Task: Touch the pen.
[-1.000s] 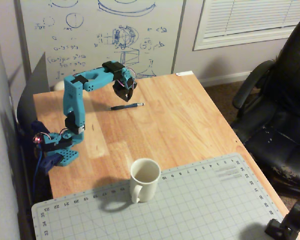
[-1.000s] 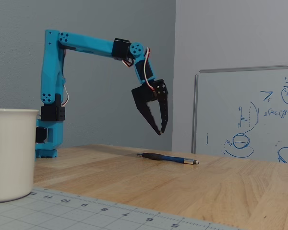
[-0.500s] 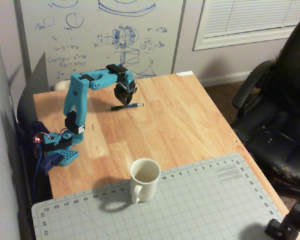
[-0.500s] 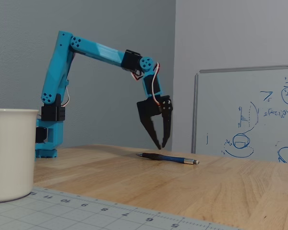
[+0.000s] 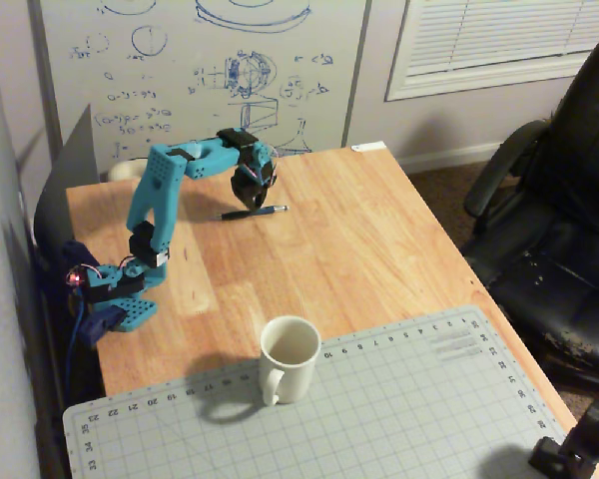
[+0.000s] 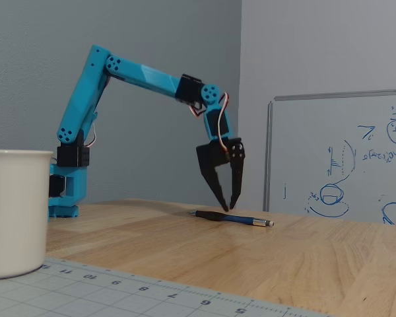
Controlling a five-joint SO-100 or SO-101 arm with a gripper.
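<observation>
near the far edge of the wooden table (image 5: 379,239), toward its left corner as a fixed view shows it, your pen (image 5: 254,212) lies flat on the bare wood, its silvery tip pointing right and its dark barrel running left. in the low fixed view the same pen (image 6: 232,218) rests on the tabletop with its silver end toward the whiteboard (image 6: 343,158). your gripper (image 6: 229,207) hangs nose down right over the pen's middle, the two black fingers (image 6: 215,181) spread apart in a narrow v with nothing between them. the nearer fingertip looks to be at the pen's barrel or just above it; you cannot tell from these views whether it actually touches. from above, the gripper (image 5: 247,203) sits just behind the pen's middle, and the blue arm (image 5: 160,195) arches up from its base (image 5: 120,299) at the table's left edge and reaches over to it. well apart from all this, a white mug (image 5: 288,357) stands upright at the far left part of the grey cutting mat (image 5: 399,409) that covers the table's near side; in the low view the mug (image 6: 16,211) fills the left foreground. a black office chair (image 5: 559,230) stands off the table's right edge.
</observation>
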